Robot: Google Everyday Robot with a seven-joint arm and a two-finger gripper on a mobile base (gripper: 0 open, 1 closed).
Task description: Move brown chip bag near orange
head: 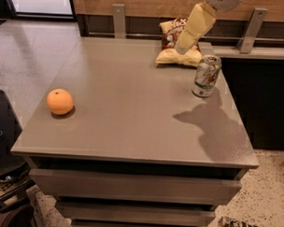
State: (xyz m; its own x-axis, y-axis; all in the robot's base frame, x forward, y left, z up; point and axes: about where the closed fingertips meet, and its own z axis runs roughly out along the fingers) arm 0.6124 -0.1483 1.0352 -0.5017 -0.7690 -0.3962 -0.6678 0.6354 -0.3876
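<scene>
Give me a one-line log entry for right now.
gripper: over chip bag, grasp unclear | chip bag: table far edge, beside can | orange: left edge, far from bag | bag not yet moved

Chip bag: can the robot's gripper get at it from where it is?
Probably yes. The gripper hangs right in front of the chip bag, with nothing between them; the can stands off to one side, nearer the camera.

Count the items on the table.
3: the orange near the left edge; the brown chip bag at the far edge, partly covered by the gripper; the soda can near the right edge.
</scene>
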